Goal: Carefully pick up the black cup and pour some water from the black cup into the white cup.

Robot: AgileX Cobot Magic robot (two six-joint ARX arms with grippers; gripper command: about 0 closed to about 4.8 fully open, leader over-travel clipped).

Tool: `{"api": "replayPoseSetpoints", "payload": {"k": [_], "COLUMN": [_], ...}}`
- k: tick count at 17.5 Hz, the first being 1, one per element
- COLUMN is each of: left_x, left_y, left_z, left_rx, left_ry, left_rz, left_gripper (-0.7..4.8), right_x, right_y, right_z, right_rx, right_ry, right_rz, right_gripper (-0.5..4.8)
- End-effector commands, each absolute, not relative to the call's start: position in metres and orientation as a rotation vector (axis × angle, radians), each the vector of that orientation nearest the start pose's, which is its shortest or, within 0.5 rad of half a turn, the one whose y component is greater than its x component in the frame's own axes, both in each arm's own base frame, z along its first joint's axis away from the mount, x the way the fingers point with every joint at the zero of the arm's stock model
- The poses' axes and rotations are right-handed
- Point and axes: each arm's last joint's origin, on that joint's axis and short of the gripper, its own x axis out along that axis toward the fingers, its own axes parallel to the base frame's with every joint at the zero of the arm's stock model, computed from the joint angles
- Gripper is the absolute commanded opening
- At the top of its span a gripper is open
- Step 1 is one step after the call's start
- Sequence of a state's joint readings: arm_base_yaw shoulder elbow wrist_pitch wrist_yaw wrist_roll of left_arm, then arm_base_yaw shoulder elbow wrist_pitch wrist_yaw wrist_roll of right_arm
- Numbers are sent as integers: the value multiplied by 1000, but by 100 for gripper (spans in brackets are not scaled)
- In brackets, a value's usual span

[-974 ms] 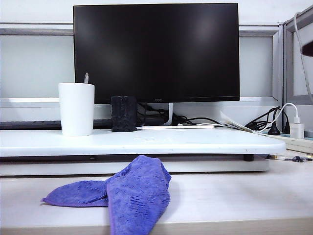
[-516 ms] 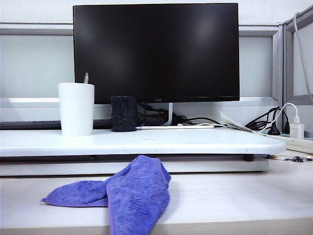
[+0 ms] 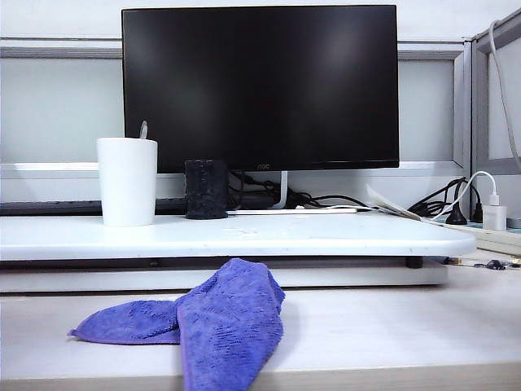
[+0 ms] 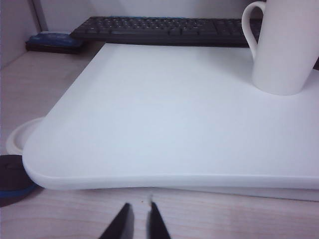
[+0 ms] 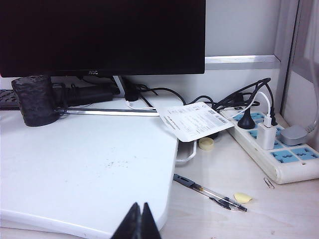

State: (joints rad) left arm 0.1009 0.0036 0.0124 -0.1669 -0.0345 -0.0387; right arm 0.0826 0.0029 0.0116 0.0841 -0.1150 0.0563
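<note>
The black cup point(image 3: 205, 189) stands on the white board point(image 3: 326, 236) in front of the monitor, with the taller white cup point(image 3: 127, 181) just to its left. No water shows. Neither gripper appears in the exterior view. My left gripper point(image 4: 140, 205) hovers over the wooden desk just short of the board's near edge, its fingers a narrow gap apart and empty; the white cup point(image 4: 284, 47), showing a handle, is far ahead of it. My right gripper point(image 5: 140, 204) is shut and empty over the board's near edge, with the black cup point(image 5: 34, 99) far from it.
A purple cloth point(image 3: 220, 322) hangs over the desk's front edge. Behind the board are the monitor point(image 3: 260, 85) and a keyboard point(image 4: 164, 30). A power strip point(image 5: 279, 149) with cables, a pen point(image 5: 209, 191) and a printed card point(image 5: 197, 120) lie beside the board.
A dark shape at the exterior view's right edge one second ago has left the view. Both cups and the cloth stand as before.
</note>
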Motion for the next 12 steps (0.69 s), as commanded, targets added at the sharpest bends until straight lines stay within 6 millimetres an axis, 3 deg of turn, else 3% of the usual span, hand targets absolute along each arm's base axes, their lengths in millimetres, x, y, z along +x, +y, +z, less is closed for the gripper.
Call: {"api": "replayPoseSetpoints", "payload": {"k": [1, 12], "left_x": [96, 96], "left_y": [11, 11], "left_z": [151, 151], "left_rx": [-42, -42], "left_ry": [154, 154], "left_rz": [137, 137], "left_gripper": [52, 52], "right_x": [96, 97], "right_y": [11, 11], "right_z": [174, 173], "right_rx": [54, 55], "right_ry": [-94, -77], "right_rz": [192, 191], "right_gripper": [0, 0]}}
